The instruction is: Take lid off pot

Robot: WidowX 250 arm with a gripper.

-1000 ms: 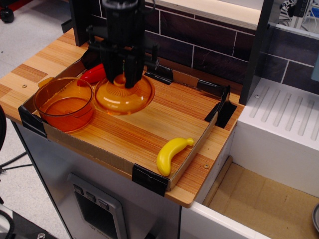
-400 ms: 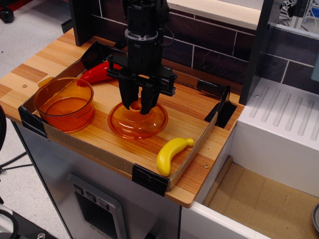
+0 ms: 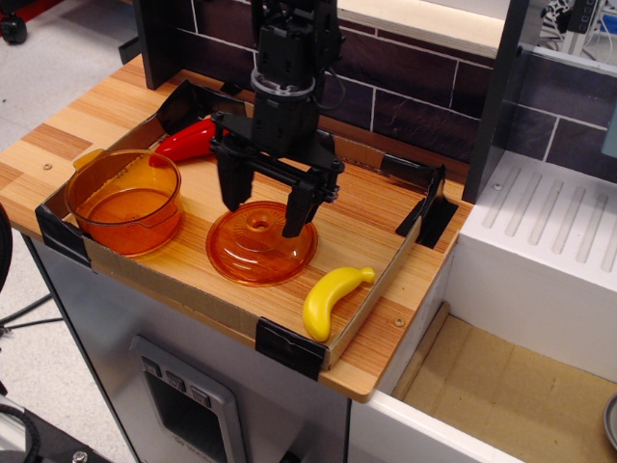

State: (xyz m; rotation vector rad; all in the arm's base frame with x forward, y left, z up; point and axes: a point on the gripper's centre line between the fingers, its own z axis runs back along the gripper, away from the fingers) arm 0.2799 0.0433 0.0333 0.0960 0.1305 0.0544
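Observation:
The orange lid [image 3: 260, 243] lies flat on the wooden tray floor, its ring knob [image 3: 258, 221] showing between the fingers. The orange pot [image 3: 126, 200] stands uncovered at the tray's left corner, apart from the lid. My black gripper [image 3: 263, 210] hangs just above the lid with its fingers spread wide on either side of the knob, holding nothing.
A yellow banana [image 3: 331, 297] lies at the tray's front right edge, close to the lid. A red pepper [image 3: 189, 141] lies at the back left. The tray [image 3: 289, 347] has low walls with black corner brackets. A white sink unit [image 3: 549, 251] stands to the right.
The gripper carried the lid from beside the pot to the tray's middle, set it down, opened its fingers and rose slightly off the knob.

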